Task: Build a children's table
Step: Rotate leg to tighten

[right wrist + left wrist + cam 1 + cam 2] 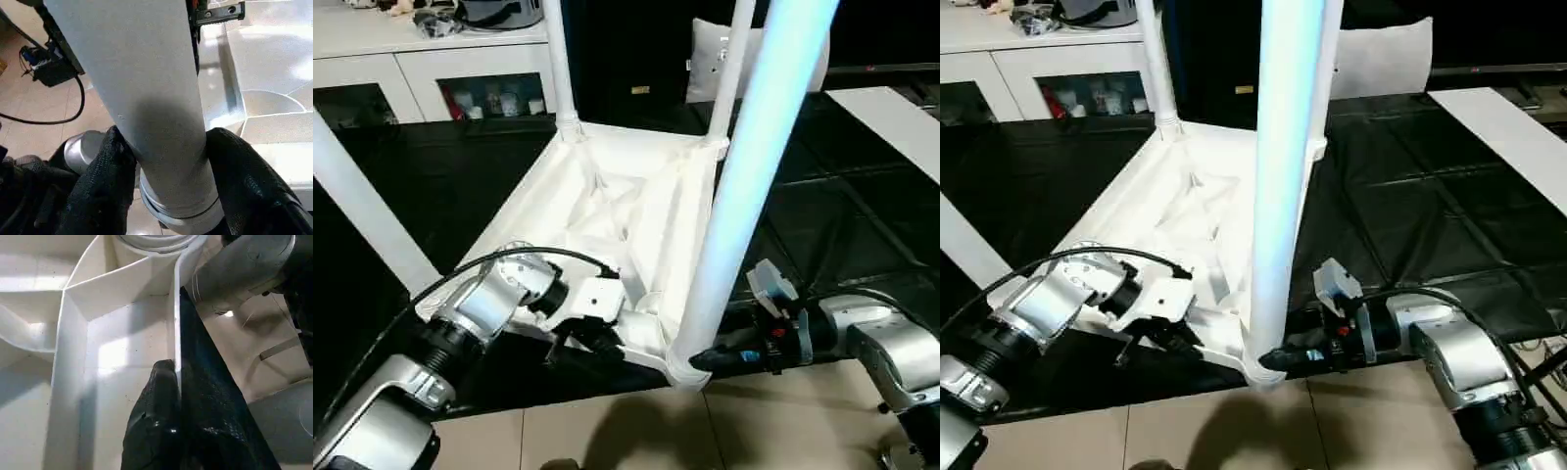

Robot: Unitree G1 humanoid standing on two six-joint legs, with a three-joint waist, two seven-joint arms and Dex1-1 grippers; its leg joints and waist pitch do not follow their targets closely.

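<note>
The tabletop (607, 211) lies upside down on a black mat (1410, 196), ribbed underside up, its near edge at the mat's border with the tan floor (636, 431); legs (558, 59) stand in the two far corner sockets, and another leg (744, 166) rises from the near right socket, tilting across the head views; a fourth leg (362, 211) slants at the far left, its lower end hidden behind the left arm, so I cannot tell where it sits. The left gripper (597, 338) pinches the tabletop's near rim, its black fingers (156, 431) closed on the thin white wall, one on each side. The right gripper (1283, 357) reaches in level at the base of the near right leg; in the right wrist view its fingers (105, 186) sit on either side of the tube just above the flared end, touching it. A white cabinet (401, 78) with glass doors stands behind the mat.
</note>
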